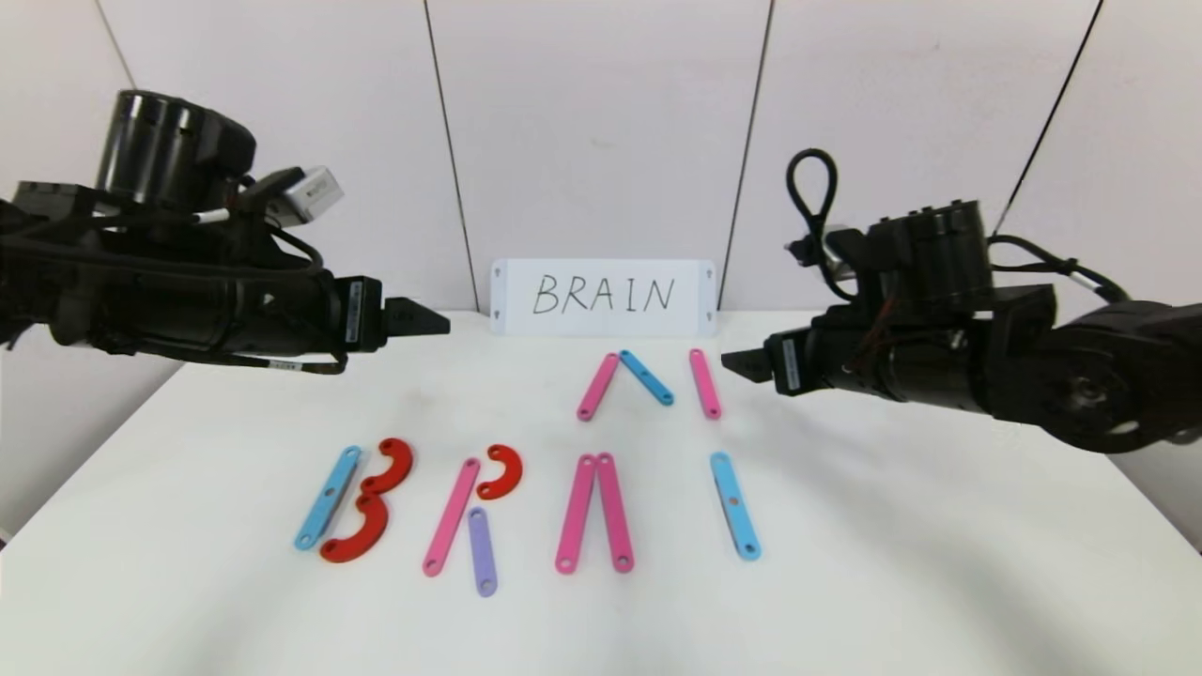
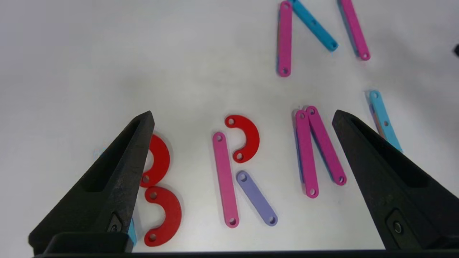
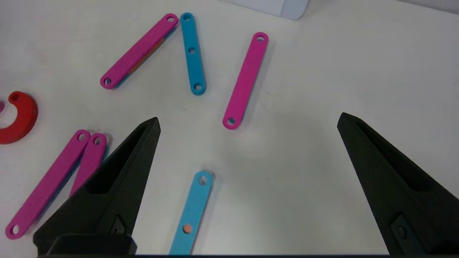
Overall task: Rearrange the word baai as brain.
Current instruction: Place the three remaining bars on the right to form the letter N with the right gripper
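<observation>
We hold both sets of fingers wide apart and empty, the left gripper (image 1: pixel 441 322) and right gripper (image 1: pixel 728 361) hovering above the tabletop (image 1: pixel 939 563). The letter pieces (image 1: pixel 593 512) lie flat in a front row, with three bars (image 1: pixel 648 380) behind near the white card (image 1: pixel 603 297). They look light, stiff and thin, so we judge an edge pinch across a bar's width best. The head view and the right wrist view show an orange dot on the blue bar (image 3: pixel 190 215).

Your left arm reaching in horizontally from the left edge of the head view, left gripper (image 1: pixel 427 322) at mid-left with jaws spread wide and empty, your right arm mirroring it from the right edge, right gripper (image 1: pixel 742 364) equally wide, holding nothing
</observation>
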Tool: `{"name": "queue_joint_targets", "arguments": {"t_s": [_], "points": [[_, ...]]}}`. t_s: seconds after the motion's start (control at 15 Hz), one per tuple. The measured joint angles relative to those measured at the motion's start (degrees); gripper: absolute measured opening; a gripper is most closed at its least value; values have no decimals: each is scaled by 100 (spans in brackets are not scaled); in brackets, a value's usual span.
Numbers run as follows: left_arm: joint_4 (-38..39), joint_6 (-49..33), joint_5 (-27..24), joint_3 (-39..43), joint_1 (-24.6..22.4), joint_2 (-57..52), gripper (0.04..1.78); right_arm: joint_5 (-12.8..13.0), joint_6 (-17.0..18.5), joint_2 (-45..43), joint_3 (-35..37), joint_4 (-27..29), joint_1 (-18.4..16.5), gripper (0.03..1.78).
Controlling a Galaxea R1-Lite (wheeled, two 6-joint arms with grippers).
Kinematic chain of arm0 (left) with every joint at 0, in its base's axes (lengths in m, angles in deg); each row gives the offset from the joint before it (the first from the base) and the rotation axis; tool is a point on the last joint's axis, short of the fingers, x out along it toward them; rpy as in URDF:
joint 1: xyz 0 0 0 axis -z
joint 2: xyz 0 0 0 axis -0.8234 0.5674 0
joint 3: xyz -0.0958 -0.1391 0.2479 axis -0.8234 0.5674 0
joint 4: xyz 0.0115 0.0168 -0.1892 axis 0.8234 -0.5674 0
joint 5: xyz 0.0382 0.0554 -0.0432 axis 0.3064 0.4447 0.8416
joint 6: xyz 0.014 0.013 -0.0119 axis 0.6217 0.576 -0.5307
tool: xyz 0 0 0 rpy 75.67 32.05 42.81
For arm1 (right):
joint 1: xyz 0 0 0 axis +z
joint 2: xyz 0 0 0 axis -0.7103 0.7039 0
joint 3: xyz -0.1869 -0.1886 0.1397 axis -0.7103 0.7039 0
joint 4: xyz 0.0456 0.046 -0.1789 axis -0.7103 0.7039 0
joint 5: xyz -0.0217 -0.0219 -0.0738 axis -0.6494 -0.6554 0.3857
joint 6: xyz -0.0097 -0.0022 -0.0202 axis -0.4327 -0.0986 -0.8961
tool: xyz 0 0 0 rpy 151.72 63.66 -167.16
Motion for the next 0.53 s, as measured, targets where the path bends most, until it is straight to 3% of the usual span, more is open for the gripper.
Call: {"name": "queue_joint_targets", "arguments": {"t_s": [0.13,0.53], "points": [[12,102,-132,-23,-5,-166,174,199,60,451,-490,26,218,173],[28,413,-124,24,-17,-301,174,444,352,1681,-1882,61,828,173]]}}
